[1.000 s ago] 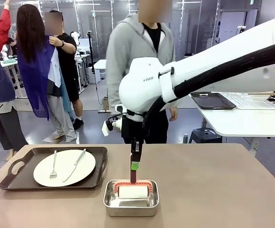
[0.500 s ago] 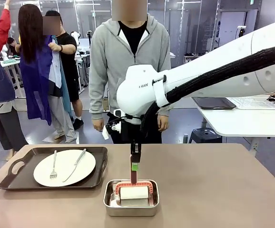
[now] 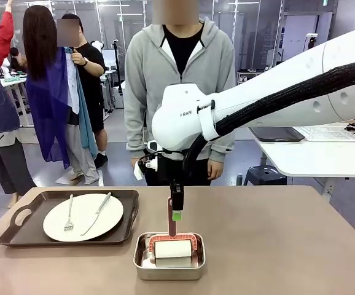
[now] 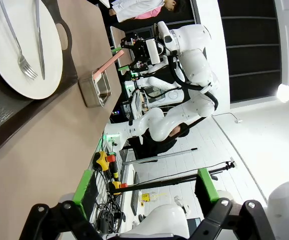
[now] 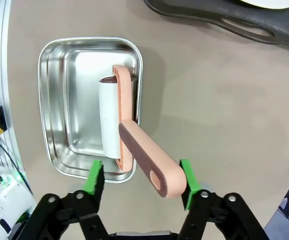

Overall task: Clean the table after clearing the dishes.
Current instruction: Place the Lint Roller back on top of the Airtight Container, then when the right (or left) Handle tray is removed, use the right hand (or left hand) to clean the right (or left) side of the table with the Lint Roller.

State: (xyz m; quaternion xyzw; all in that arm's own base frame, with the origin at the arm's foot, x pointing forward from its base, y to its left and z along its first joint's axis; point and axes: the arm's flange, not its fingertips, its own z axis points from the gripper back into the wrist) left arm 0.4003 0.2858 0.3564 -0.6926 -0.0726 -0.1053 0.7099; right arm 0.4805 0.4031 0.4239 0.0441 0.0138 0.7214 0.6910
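— While the right gripper (image 5: 140, 176) hangs over the steel pan (image 5: 59, 100), its jaws stand open around the pink handle (image 5: 149, 162) of the roller (image 5: 109, 115), not clamped on it.
— And the left gripper (image 4: 145, 187)?
— Wide open, holding nothing. One plate (image 3: 83, 216) lies on its tray (image 3: 127, 209) at the left of the table (image 3: 276, 246).
— Then clearing seems unfinished; that tray needs a firm, level lift next.

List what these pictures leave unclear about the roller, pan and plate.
- Front view: whether the right gripper touches the roller handle, because its jaws stand edge-on to the camera.
- Right wrist view: the pan floor under the roller, hidden by it, and most of the plate and tray, cut off by the top edge.
- Left wrist view: the pan's inside, too small and side-on.
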